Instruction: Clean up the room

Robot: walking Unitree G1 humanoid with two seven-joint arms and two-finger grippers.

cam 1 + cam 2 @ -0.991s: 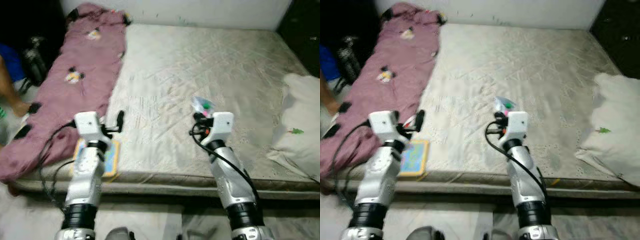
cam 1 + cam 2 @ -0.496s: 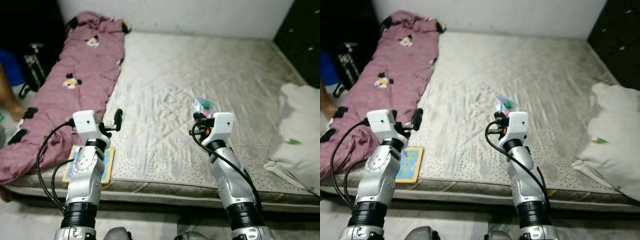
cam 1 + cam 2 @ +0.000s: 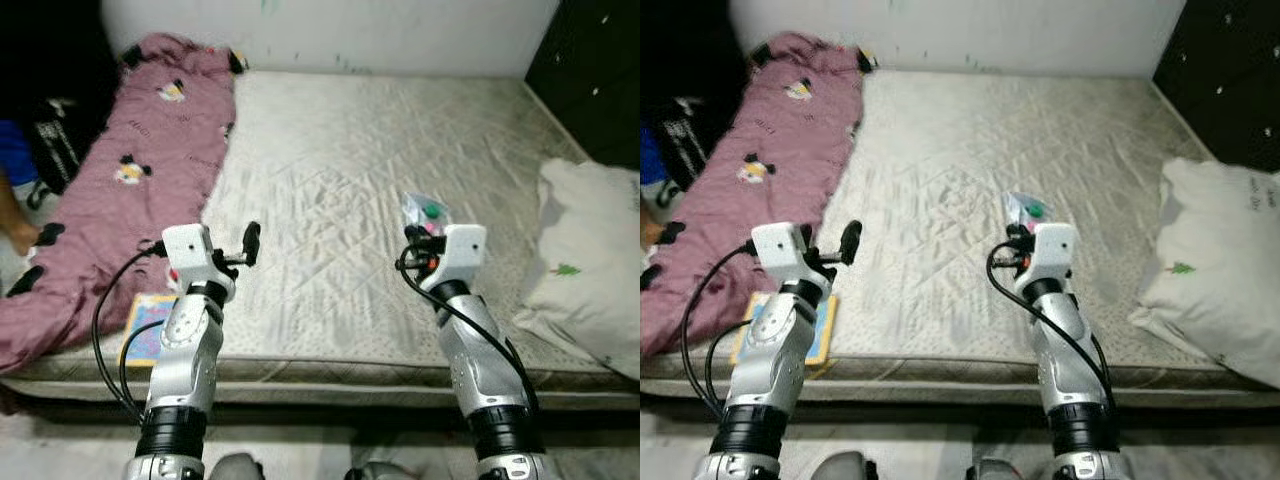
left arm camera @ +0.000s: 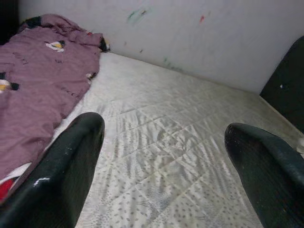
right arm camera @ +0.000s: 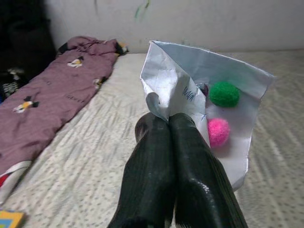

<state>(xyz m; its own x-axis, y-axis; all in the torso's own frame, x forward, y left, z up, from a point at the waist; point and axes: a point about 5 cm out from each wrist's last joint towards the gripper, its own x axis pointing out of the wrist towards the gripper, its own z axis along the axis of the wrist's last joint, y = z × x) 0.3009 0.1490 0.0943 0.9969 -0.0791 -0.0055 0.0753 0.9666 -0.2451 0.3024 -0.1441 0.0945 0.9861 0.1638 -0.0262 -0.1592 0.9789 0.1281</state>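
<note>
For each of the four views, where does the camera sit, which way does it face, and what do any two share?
Left and right eye views: head camera, looking down at the mattress, both arms showing.
Left wrist view: along the open left pincer toward the wall, over the maroon blanket.
Right wrist view: along the right pincer, shut on a folded white paper with pompoms.
Shared: all show mattress and blanket.

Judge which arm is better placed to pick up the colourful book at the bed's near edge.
Left. The left end effector is open and empty, close to the book; the right end effector is shut on the white paper with pompoms.
</note>
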